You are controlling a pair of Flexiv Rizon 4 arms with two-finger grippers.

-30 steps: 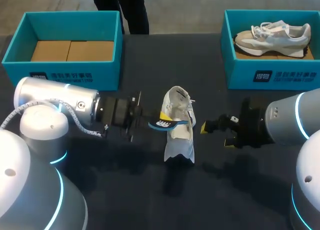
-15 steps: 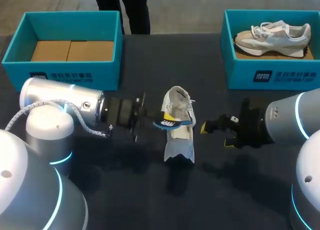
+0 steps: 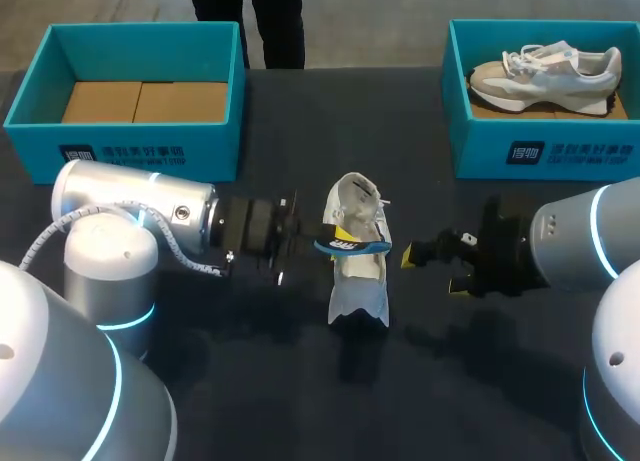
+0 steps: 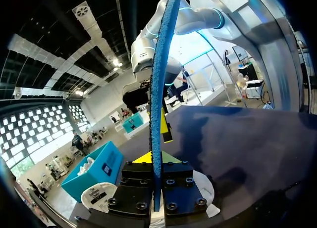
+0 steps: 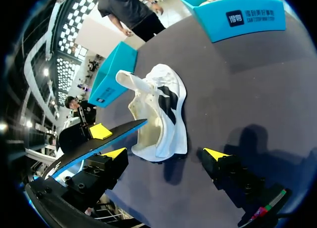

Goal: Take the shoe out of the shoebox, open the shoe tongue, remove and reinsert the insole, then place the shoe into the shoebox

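Note:
A white shoe (image 3: 357, 266) lies on the dark table's middle, its tongue pulled up and its opening showing (image 5: 161, 114). My left gripper (image 3: 298, 239) comes in level from the left, shut on one end of a blue insole (image 3: 350, 246). The insole's free end hangs over the shoe's opening. In the left wrist view the insole (image 4: 159, 89) stands edge-on, clamped between the fingers of the left gripper (image 4: 157, 161). My right gripper (image 3: 433, 269) hovers just right of the shoe, open and holding nothing (image 5: 166, 154).
A teal shoebox (image 3: 40, 71) with a brown cardboard floor stands at the back left. A second teal box (image 3: 460, 101) at the back right holds another grey-and-white shoe (image 3: 545, 69). A person stands beyond the far edge.
My left arm has moved right, carrying the insole a little further over the shoe's opening. The right arm and the shoe have stayed put.

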